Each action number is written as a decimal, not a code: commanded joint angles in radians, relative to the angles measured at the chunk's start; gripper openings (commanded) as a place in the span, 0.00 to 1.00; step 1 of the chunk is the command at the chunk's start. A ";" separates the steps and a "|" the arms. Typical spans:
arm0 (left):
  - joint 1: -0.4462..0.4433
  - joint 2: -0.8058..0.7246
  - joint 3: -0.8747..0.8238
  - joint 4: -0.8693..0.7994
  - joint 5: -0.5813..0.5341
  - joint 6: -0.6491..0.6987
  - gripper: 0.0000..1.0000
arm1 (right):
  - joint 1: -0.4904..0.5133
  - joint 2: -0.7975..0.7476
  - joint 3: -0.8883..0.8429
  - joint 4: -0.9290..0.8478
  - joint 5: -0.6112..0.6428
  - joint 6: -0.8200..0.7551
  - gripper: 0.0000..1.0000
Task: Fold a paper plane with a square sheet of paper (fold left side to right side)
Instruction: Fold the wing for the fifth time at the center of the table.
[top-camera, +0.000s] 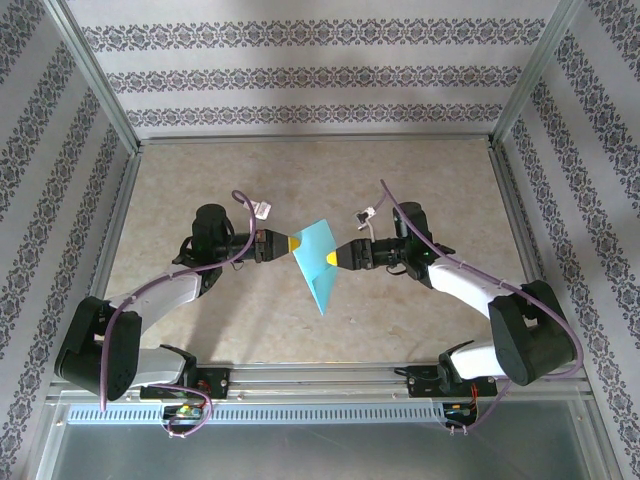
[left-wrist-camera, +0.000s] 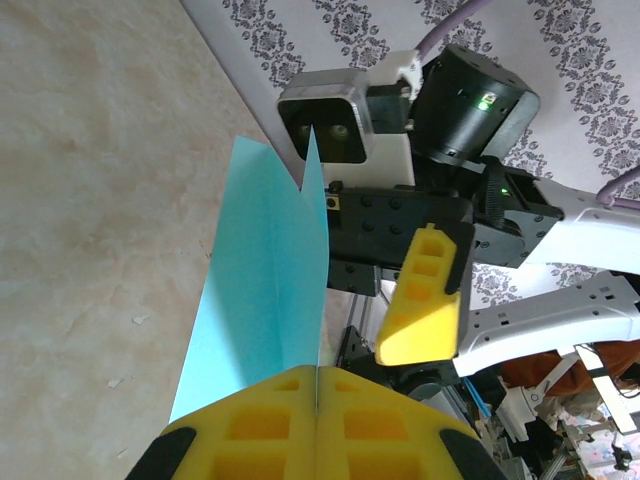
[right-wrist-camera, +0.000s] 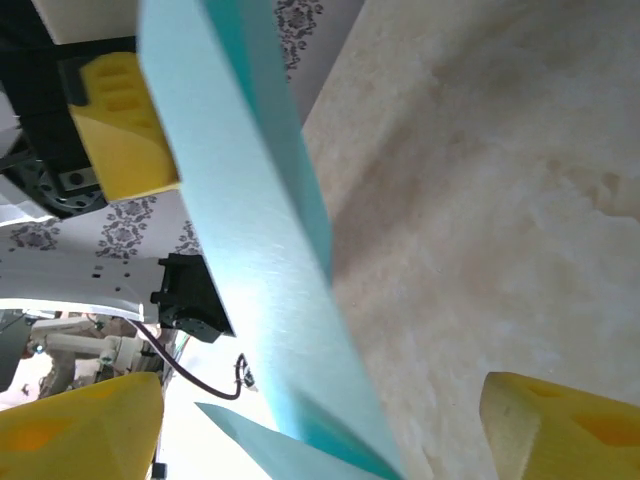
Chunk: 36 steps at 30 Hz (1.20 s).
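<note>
Two arms reach in toward the middle, and the paper plane (top-camera: 315, 278) is my landmark, so everything here is relative to it.

To the plane's left in the top view, the left arm stretches in from the near edge with a purple cable (top-camera: 140, 300) looping along it. The left end effector (top-camera: 291, 242) sits right at the plane's upper left edge. Its own wrist camera shows the two yellow fingers (left-wrist-camera: 250, 425) pressed flat together, with the plane (left-wrist-camera: 265, 290) running straight into the seam between them. So it's clamped tight on the paper.

The plane itself hangs between the two end effectors over the middle of the beige worktop (top-camera: 200, 180). From above it's a kite-ish shape, with the wide end toward the back wall and the point aimed at the arm bases. In the left wrist view it stands on edge, two flaps meeting along a crease. Can't tell whether the point touches the worktop.

On the plane's right is the right end effector (top-camera: 330, 259). Its wrist camera has the yellow fingers (right-wrist-camera: 80, 430) spread wide, one on each side of the plane (right-wrist-camera: 260, 230), and neither seems to touch it. So it's open, gripping nothing. The left wrist view agrees: one right finger (left-wrist-camera: 420, 300) sits just right of the plane with a gap.
</note>
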 joint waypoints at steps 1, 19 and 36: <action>0.014 0.007 0.031 -0.045 -0.008 0.047 0.00 | 0.017 -0.003 0.036 0.020 -0.042 -0.015 0.79; 0.015 0.054 0.038 -0.117 0.016 0.089 0.00 | 0.031 0.018 0.141 -0.117 0.017 -0.058 0.44; 0.016 0.000 0.067 -0.429 -0.220 0.284 0.47 | 0.046 0.166 0.183 -0.155 0.187 -0.057 0.00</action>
